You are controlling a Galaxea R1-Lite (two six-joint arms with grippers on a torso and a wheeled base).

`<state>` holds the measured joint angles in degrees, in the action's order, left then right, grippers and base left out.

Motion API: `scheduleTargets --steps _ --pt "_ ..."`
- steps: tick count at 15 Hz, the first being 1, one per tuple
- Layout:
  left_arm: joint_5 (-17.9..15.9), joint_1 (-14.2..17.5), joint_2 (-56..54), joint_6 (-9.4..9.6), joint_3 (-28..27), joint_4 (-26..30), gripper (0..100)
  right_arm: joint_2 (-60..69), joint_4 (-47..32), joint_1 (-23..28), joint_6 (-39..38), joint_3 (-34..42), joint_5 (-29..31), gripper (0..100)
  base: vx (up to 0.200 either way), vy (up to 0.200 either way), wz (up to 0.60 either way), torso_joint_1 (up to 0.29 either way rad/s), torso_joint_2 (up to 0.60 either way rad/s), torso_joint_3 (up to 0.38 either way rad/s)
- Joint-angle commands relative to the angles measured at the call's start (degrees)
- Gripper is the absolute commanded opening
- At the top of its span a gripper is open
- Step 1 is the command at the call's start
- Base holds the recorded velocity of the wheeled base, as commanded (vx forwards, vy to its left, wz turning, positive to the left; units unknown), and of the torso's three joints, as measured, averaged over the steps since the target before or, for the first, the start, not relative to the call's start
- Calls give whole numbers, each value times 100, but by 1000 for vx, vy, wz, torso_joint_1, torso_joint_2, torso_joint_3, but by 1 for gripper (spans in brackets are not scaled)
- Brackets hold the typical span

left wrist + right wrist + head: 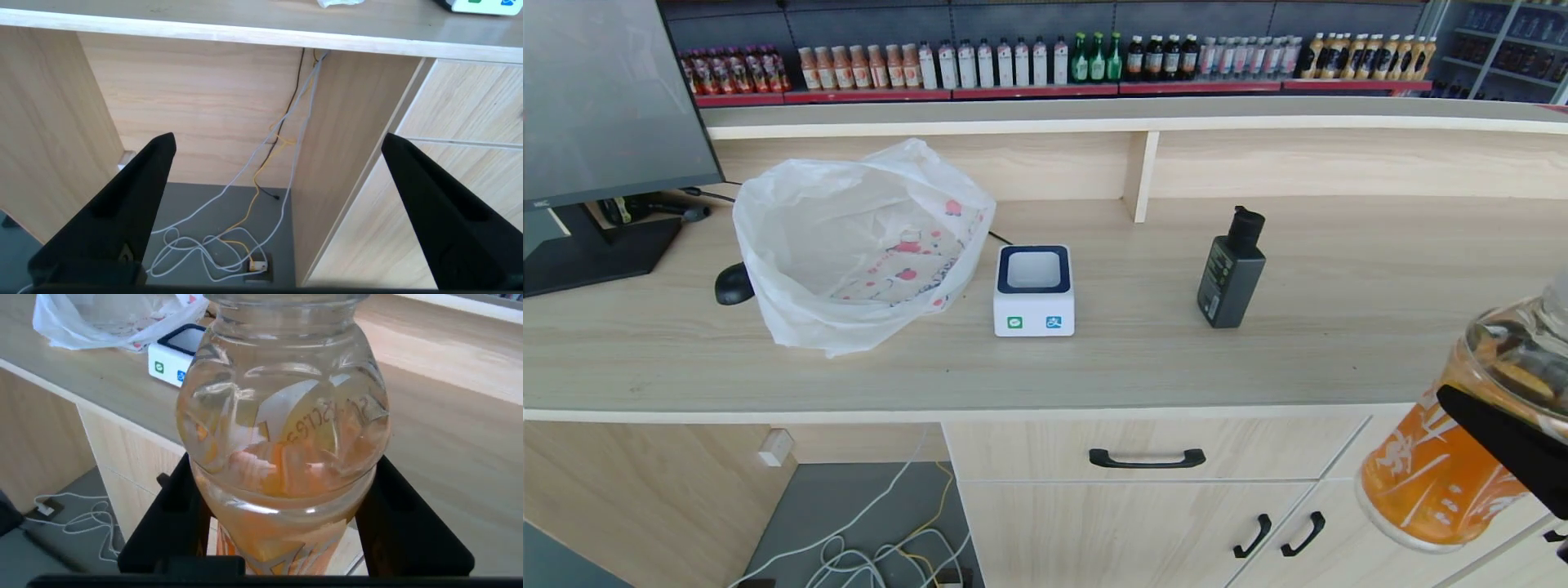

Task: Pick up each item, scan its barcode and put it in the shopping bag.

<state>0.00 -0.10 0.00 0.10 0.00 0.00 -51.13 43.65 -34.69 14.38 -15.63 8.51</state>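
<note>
A clear bottle of orange drink (pixel 1454 457) hangs tilted off the counter's front right corner, with my right gripper (pixel 286 539) shut around its body; one black finger (pixel 1507 441) crosses it. The same bottle (pixel 282 433) stands close before the right wrist camera. On the wooden counter an open white shopping bag (pixel 849 237) sits at the left, a white barcode scanner (pixel 1033 290) in the middle, and a dark pump bottle (pixel 1232 269) upright to its right. My left gripper (pixel 278 212) is open below the counter's edge, holding nothing.
A monitor (pixel 605 98) on its stand and a black mouse (pixel 734 284) are at the counter's left end. A raised ledge (pixel 1143 122) backs the counter. Drawers with black handles (pixel 1147 459) lie below, and loose cables (pixel 237 237) lie on the floor underneath.
</note>
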Motion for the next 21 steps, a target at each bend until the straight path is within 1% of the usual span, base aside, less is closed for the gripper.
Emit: scheduleTargets --steps 1,2,3,5,6,7,8,9,10,11,12,14,17,18,19,21 --pt "0 1 0 -1 0 0 100 -108 12 -2 73 25 -139 0 0 0 0 0 0 0" --pt "0 1 0 -1 0 0 100 -213 12 -11 179 25 -209 0 0 0 0 0 0 0" --pt "0 1 0 -1 0 0 100 -345 29 -152 381 16 -227 0 0 0 0 0 0 0" --pt "0 1 0 -1 0 0 100 -495 47 -591 1014 -2 -218 0 0 0 0 0 0 0" --pt "0 1 0 -1 0 0 100 -503 47 -661 1453 -46 -218 0 0 0 0 0 0 0" --pt "0 1 0 -1 0 0 100 -539 47 -723 1708 -81 -218 0 0 0 0 0 0 0" --pt "0 1 0 -1 0 0 100 -670 47 -925 1840 -98 -218 0 0 0 0 0 0 0" --pt "0 1 0 -1 0 0 100 -820 73 -1285 1972 -90 -218 0 0 0 0 0 0 0" --pt "0 1 0 -1 0 0 100 -934 135 -1488 2183 -81 -218 0 0 0 0 0 0 0" --pt "0 1 0 -1 0 0 100 -1075 231 -1540 2534 -116 -218 0 0 0 0 0 0 0" --pt "0 1 0 -1 0 0 100 -1198 389 -1637 2947 -142 -218 0 0 0 0 0 0 0" --pt "0 1 0 -1 0 0 100 -1435 609 -1962 3492 -116 -218 0 0 0 0 0 0 0" --pt "0 1 0 -1 0 0 100 -1787 1066 -2595 4143 -133 -183 0 0 0 0 0 0 0" --pt "0 1 0 -1 0 0 100 -2015 1374 -2991 4485 -142 -157 0 0 0 0 0 0 0" --pt "0 1 0 -1 0 0 100 -2191 1620 -3201 4529 -98 -148 0 0 0 0 0 0 0" --pt "0 1 0 -1 0 0 100 -2560 2235 -3404 4802 -90 -148 0 0 0 0 0 0 0"
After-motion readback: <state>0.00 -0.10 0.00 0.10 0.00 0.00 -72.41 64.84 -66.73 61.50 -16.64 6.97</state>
